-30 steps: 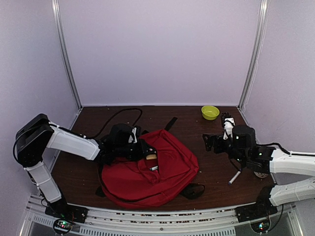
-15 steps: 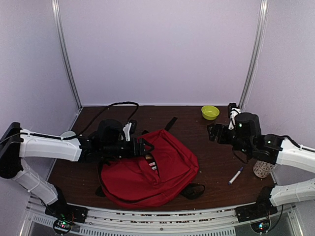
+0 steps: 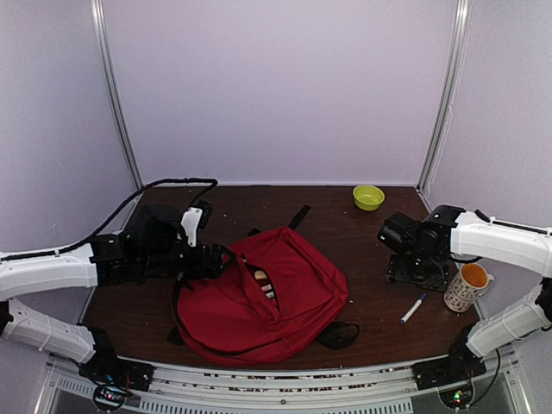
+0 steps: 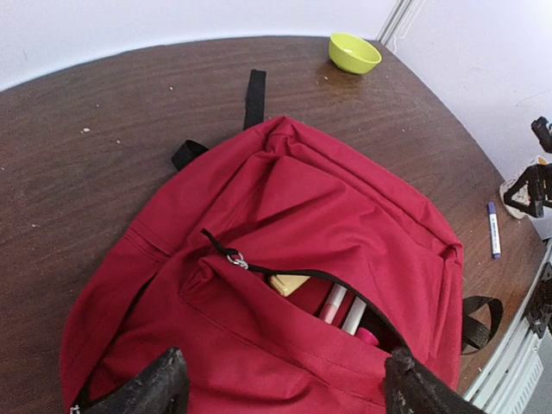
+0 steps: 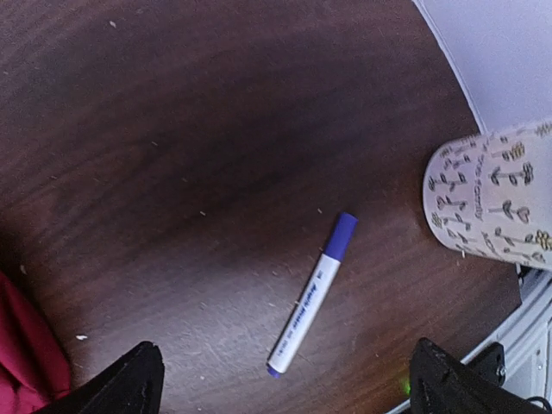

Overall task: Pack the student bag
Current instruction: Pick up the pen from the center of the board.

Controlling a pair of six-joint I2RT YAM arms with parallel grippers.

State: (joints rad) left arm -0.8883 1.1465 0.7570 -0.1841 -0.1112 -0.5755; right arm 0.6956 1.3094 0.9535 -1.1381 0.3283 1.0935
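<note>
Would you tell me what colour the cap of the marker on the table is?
The marker has a blue cap; the right wrist view shows it best.

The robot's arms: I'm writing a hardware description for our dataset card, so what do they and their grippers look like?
The left arm and right arm have smooth white shell links joined by bulky black joints and wrists. A black cable loops off the left arm. The left gripper and right gripper have matte black fingers.
</note>
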